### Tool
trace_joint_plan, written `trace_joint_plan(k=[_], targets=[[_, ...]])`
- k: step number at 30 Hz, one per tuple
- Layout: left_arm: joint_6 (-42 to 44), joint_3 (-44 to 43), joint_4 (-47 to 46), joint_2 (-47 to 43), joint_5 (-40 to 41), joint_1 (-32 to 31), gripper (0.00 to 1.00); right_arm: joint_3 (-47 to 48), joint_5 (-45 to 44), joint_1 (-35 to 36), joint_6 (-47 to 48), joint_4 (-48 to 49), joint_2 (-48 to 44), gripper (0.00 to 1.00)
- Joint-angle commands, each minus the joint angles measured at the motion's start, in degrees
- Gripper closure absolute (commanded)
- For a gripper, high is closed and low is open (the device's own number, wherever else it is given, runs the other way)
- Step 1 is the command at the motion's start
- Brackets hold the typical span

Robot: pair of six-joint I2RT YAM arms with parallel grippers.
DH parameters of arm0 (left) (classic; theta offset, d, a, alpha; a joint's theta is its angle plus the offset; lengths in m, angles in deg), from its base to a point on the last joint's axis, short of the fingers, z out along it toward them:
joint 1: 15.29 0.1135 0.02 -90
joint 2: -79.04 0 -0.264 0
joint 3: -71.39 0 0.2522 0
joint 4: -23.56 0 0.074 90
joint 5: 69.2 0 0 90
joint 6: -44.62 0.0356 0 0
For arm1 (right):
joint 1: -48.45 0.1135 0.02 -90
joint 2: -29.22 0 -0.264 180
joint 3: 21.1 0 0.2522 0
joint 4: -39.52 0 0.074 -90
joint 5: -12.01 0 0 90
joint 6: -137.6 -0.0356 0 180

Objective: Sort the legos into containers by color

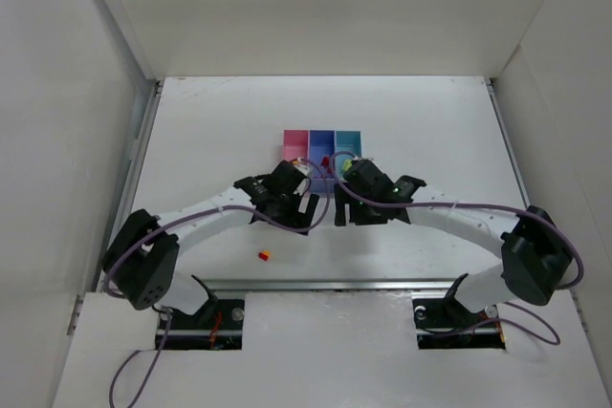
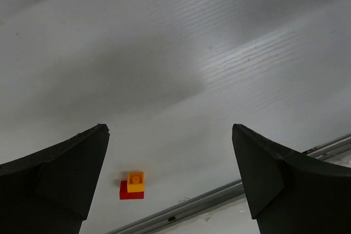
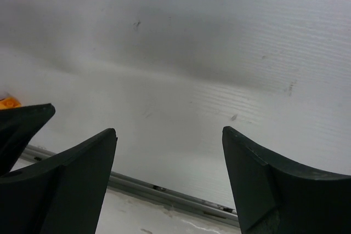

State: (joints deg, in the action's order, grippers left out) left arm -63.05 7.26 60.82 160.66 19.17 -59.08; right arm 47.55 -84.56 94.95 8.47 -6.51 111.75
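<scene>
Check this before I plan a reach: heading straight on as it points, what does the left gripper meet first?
For the left gripper, likely bare table, depth unclear; the legos sit aside.

Three bins stand joined in a row, side by side, near the middle of the table. Just before them, toward the arm bases, the left gripper and right gripper hang side by side above the table. Two bricks, one on the other, lie before and left of the left gripper, near the rail along the near edge.
</scene>
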Motion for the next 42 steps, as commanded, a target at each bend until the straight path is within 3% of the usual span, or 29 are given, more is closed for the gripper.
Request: trace_joint_plan(k=[1, 4, 7, 9, 11, 15, 17, 22, 32, 42], targets=[[-1.6, -1.3, 0.6, -7.1, 5.1, 0.0, 0.06, 0.6, 1.3, 2.7, -0.2, 4.2, -0.1, 0.17], [-0.2, -0.8, 0.0, -15.3, 7.1, 3.7, 0.06, -0.3, 7.0, 5.1, 0.5, 10.5, -0.9, 0.18], [-0.8, -1.4, 0.7, -19.8, 9.0, 7.0, 0.06, -1.0, 6.5, 9.1, 2.8, 17.7, -4.8, 0.20], [-1.4, -3.0, 2.9, -19.8, 11.6, 13.2, 0.06, -1.0, 5.7, 11.8, 7.3, 20.7, -4.9, 0.20], [-2.0, -4.6, 3.5, -20.4, 12.2, 21.0, 0.06, 3.2, 6.3, 13.8, 11.1, 20.7, -1.5, 0.20], [-2.0, -6.9, 4.6, -22.2, 11.0, 32.3, 0.06, 17.8, 7.5, 21.2, 20.8, 16.2, 15.9, 0.20], [-2.5, -7.5, 4.6, -23.4, 10.2, 35.2, 0.06, 24.3, 5.0, 23.6, 21.5, 13.8, 20.5, 0.20], [-0.9, -7.5, 5.2, -28.5, 9.5, 42.1, 0.06, 27.2, 7.1, 23.6, 20.2, 15.7, 25.6, 0.25], [2.1, -6.4, 2.6, -28.5, 7.2, 44.1, 0.06, 35.6, 1.0, 26.9, 19.5, 6.5, 36.9, 0.34], [2.6, -5.3, 2.1, -28.5, 5.5, 44.1, 0.06, 35.3, -4.4, 27.6, 17.0, 2.6, 37.4, 0.44]])
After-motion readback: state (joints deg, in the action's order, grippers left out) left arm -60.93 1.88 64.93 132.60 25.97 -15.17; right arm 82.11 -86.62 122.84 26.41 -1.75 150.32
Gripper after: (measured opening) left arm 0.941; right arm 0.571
